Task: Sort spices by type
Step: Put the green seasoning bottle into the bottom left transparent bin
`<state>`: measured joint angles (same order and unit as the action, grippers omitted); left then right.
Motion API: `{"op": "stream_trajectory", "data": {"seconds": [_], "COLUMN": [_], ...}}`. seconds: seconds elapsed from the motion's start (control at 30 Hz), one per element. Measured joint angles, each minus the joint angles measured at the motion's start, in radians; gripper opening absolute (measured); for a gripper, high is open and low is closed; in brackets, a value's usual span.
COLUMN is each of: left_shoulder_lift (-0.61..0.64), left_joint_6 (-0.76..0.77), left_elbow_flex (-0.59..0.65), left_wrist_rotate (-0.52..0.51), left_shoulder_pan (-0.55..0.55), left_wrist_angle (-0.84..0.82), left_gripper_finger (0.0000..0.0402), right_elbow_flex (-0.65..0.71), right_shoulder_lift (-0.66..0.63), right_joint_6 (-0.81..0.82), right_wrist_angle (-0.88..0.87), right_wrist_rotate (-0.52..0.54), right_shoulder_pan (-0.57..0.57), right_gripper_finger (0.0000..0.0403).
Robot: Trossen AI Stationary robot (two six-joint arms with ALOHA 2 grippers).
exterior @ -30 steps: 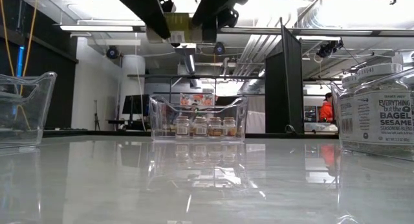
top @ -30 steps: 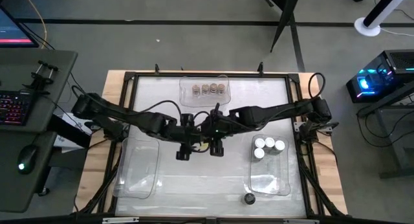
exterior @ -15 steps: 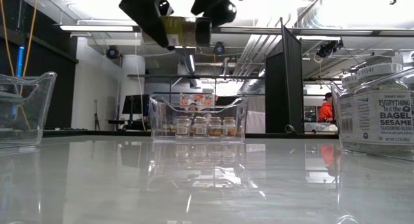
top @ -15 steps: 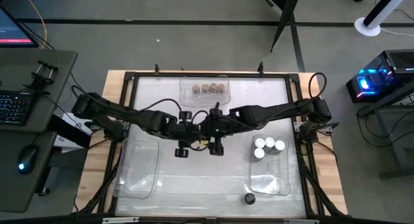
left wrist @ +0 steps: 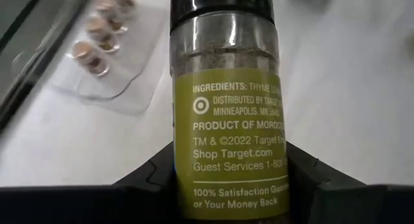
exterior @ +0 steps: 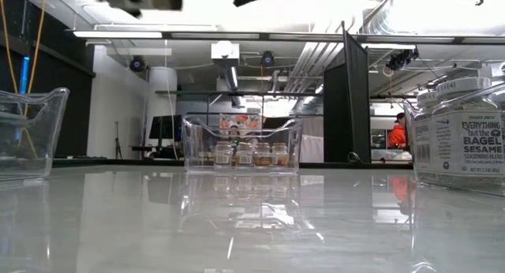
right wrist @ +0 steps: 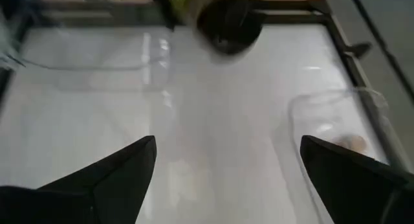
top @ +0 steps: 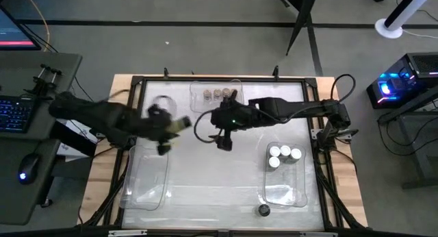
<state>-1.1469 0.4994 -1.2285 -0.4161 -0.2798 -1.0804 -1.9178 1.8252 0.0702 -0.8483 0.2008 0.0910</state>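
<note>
Right now the left gripper (top: 179, 123) is clamped on a spice jar with a green label (left wrist: 226, 114) and a black cap, carrying it in the air over the left side of the table (top: 219, 175), beyond and to the right of the clear bin at the left edge (top: 147, 179). In the left wrist view the jar sits between the two dark fingers (left wrist: 145, 182), label facing the camera. The right gripper (top: 224, 142) hangs over the middle of the table with its jaws spread wide and nothing between them. Four brown-lidded jars (top: 220, 94) stand in a row in the bin at the far edge (top: 239, 86). Four white-lidded jars (top: 282, 155) cluster in the bin at the right edge (top: 284, 193). One black-lidded jar (top: 263, 209) stands alone by the near edge.
</note>
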Motion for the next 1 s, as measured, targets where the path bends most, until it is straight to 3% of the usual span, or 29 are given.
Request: {"op": "stream_trajectory", "data": {"seconds": [0.17, 0.3, 0.43, 0.53, 0.77, 1.0], "left_shoulder_lift": [0.278, 0.398, 0.403, 0.385, 0.367, 0.347], "left_joint_6": [0.379, 0.44, 0.329, 0.276, 0.284, 0.547], "left_elbow_flex": [0.164, 0.317, 0.432, 0.472, 0.476, 0.571], "left_wrist_rotate": [-0.257, -0.503, -0.636, -0.701, -0.793, -1.023], "left_shoulder_pan": [-0.211, -0.362, -0.421, -0.438, -0.499, -0.663], "left_wrist_angle": [0.104, 0.343, 0.59, 0.687, 0.662, 0.616], "left_gripper_finger": [0.0154, 0.0154, 0.0154, 0.0154, 0.0154, 0.0154], "right_elbow_flex": [0.039, 0.068, 0.069, 0.07, 0.071, 0.071], "right_shoulder_lift": [0.0, 0.02, 0.07, 0.104, 0.129, 0.136], "right_joint_6": [0.072, 0.217, 0.426, 0.532, 0.568, 0.638], "right_wrist_angle": [0.249, 0.544, 0.716, 0.788, 0.827, 0.827], "right_wrist_rotate": [-0.155, -0.209, -0.194, -0.234, -0.267, -0.251], "right_shoulder_pan": [-0.035, -0.053, -0.07, -0.085, -0.083, -0.085], "right_gripper_finger": [0.038, 0.038, 0.0381, 0.0381, 0.0381, 0.0381]}}
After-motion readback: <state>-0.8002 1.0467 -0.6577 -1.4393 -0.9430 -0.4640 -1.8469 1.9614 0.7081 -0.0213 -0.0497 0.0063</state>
